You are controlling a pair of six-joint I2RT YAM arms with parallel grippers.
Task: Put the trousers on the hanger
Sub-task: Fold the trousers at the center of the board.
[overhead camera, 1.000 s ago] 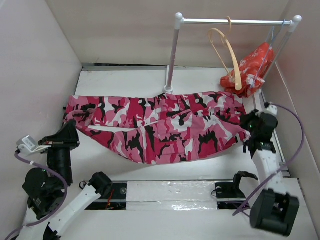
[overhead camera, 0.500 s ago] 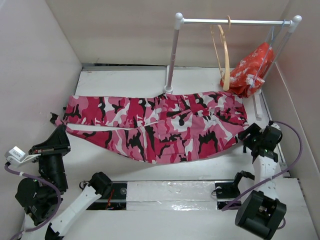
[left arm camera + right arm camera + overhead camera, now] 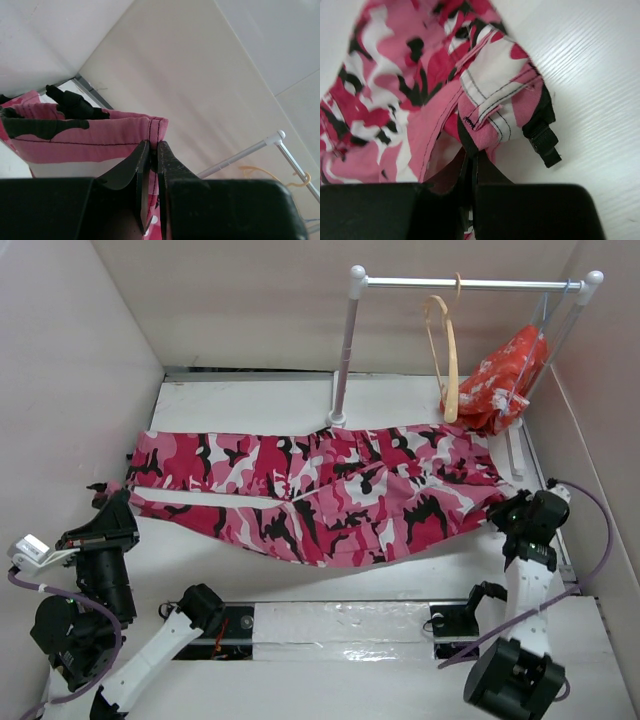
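Note:
The camouflage trousers (image 3: 320, 490) lie stretched across the table, legs to the left, waist to the right. My left gripper (image 3: 112, 508) is shut on the hem of a leg (image 3: 100, 137). My right gripper (image 3: 505, 512) is shut on the waistband (image 3: 490, 112), beside a black buckle (image 3: 543, 142). The tan wooden hanger (image 3: 447, 360) hangs by its hook from the rail (image 3: 470, 284) at the back right, seen nearly edge-on, apart from both grippers.
An orange-red floral cloth (image 3: 500, 380) hangs at the rail's right end. The rail's white post (image 3: 345, 350) stands just behind the trousers. Walls close in left, right and back. A shiny metal strip (image 3: 340, 620) lies between the arm bases.
My right gripper has drawn back toward the near edge with the trousers. The hanger has swung to nearly edge-on.

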